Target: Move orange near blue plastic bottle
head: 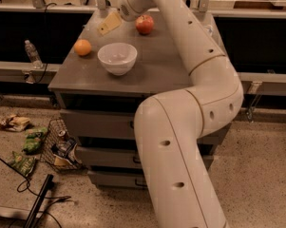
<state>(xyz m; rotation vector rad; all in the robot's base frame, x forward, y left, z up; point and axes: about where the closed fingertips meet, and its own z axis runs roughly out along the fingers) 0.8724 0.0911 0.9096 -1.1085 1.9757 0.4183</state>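
Cabinet [161, 65]: one orange [82, 47], one bowl [117, 58], fingers [109, 23] behind bowl.

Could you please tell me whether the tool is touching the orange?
Apart. The camera view shows bare table between the tool, at the back beside the apple, and the orange.

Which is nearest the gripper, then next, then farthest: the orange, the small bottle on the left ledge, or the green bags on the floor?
The gripper is over the far-left part of the cabinet top.
1. orange, at the cabinet top's left edge.
2. small bottle, on the ledge left of the cabinet.
3. green bags, down on the floor, lower left.
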